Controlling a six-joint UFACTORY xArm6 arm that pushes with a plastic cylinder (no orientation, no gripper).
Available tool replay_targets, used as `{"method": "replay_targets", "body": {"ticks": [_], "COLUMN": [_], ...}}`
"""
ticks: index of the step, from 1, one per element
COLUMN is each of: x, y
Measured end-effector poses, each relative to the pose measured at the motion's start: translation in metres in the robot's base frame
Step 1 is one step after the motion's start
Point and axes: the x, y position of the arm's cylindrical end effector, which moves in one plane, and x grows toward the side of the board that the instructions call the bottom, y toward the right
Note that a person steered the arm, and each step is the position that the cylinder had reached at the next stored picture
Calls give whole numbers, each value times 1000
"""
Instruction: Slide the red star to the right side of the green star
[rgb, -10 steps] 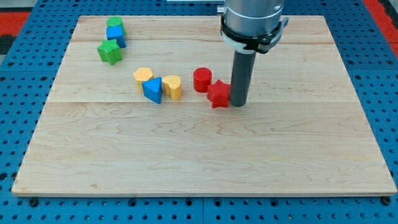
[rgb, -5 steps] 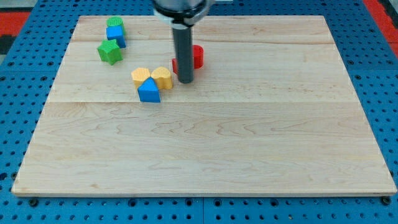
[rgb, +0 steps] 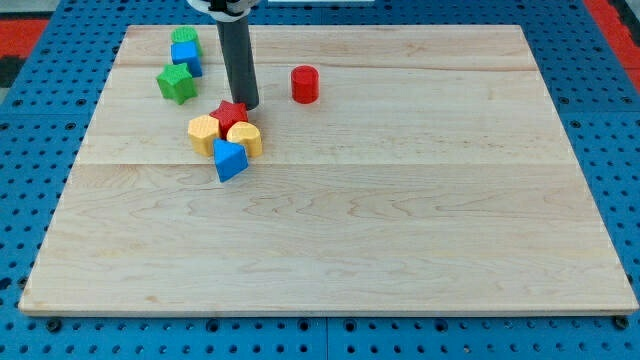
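The red star (rgb: 229, 114) lies on the wooden board (rgb: 330, 240), a little right of and below the green star (rgb: 176, 83), with a gap between them. My tip (rgb: 246, 105) touches the red star's upper right side. The red star's lower edge is pressed against two yellow blocks, one at its left (rgb: 203, 132) and one at its right (rgb: 245, 137). A blue triangular block (rgb: 229, 160) lies just under them.
A red cylinder (rgb: 305, 84) stands alone right of my tip. A blue block (rgb: 187, 58) and a green block (rgb: 184, 39) sit together at the view's top left, just above the green star.
My tip has swept left and slightly up, carrying the red star leftwards from beside the red cylinder. The yellow blocks and blue triangle were shoved left and down. The red cylinder was pushed up and a little left.
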Motion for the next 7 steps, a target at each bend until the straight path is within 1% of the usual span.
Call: {"method": "replay_targets", "body": {"ticks": [1, 2, 3, 4, 5, 7], "x": [3, 46, 101, 106, 78, 43], "y": [64, 90, 87, 27, -16, -23]}}
